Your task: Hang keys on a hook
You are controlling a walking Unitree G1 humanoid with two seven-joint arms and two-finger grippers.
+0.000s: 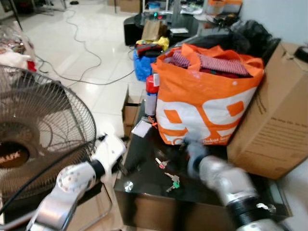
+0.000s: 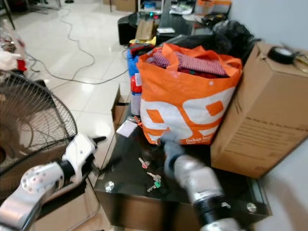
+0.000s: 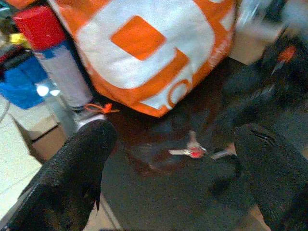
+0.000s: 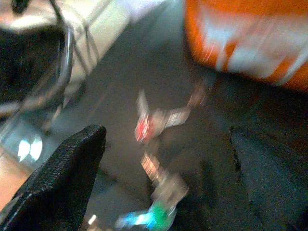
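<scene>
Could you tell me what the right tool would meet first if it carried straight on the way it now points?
Most likely the keys lying on the dark table. They sit between the right tool's open fingers, just ahead, though blur makes depth uncertain.

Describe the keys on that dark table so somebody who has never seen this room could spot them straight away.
Find the big orange and white bag standing on the dark glossy table. On the bare tabletop in front of it, near the front edge, lie the keys: a small loose bunch of silvery metal. Their red and green tags set them apart from the white paper tag beside the spray can.
</scene>
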